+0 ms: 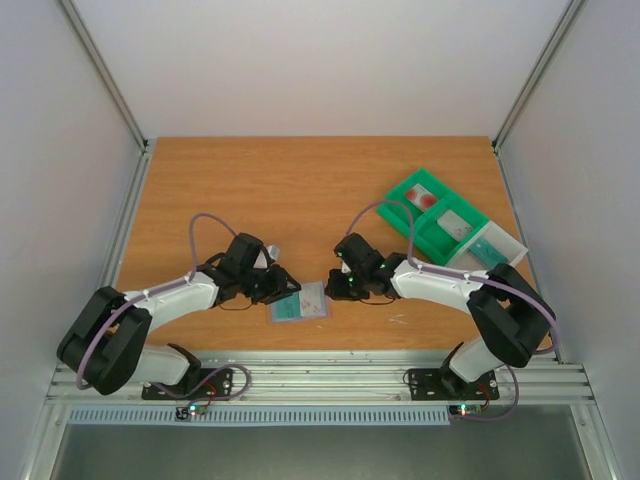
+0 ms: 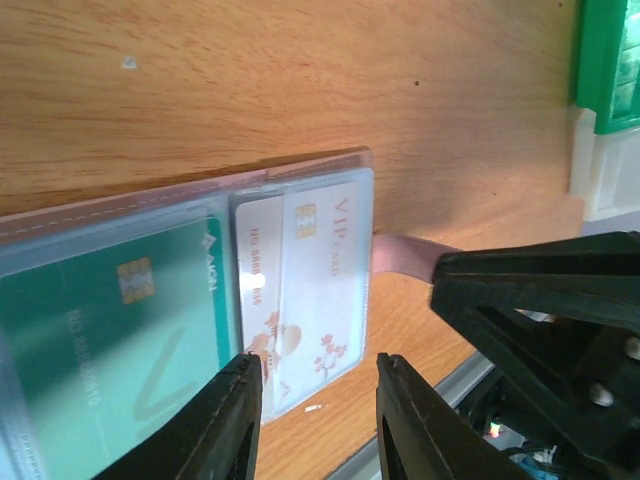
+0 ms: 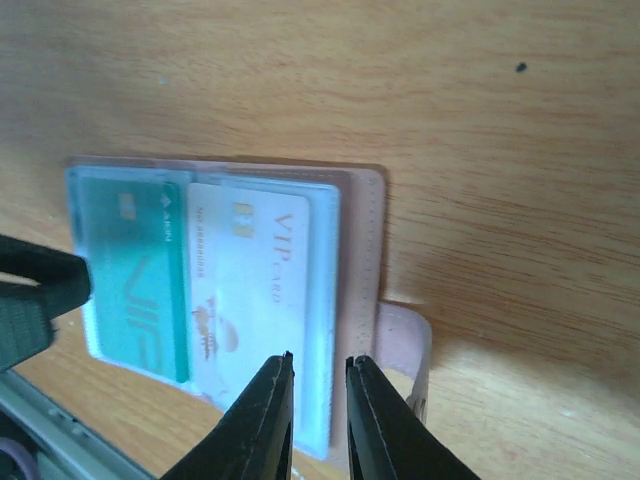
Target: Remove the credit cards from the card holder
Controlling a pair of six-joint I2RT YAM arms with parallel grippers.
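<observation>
The card holder (image 1: 300, 304) lies open near the table's front edge, its clear pockets facing up. In the left wrist view the holder (image 2: 150, 205) holds a teal-green card (image 2: 110, 350) in its left pocket and a white VIP card (image 2: 320, 270) in its right pocket. Both cards also show in the right wrist view, the teal-green card (image 3: 135, 270) and the white card (image 3: 265, 270). My left gripper (image 2: 318, 390) is open and empty over the holder's back edge. My right gripper (image 3: 318, 375) has its jaws a narrow gap apart just above the holder's right edge (image 3: 365, 230), gripping nothing.
A green compartmented tray (image 1: 405, 212) with a white end section stands at the back right and holds a red item (image 1: 425, 198), a grey item (image 1: 458, 225) and a teal item (image 1: 490, 255). The holder's pink strap (image 3: 410, 340) sticks out on its right. The table's metal front rail (image 1: 320, 375) is close by.
</observation>
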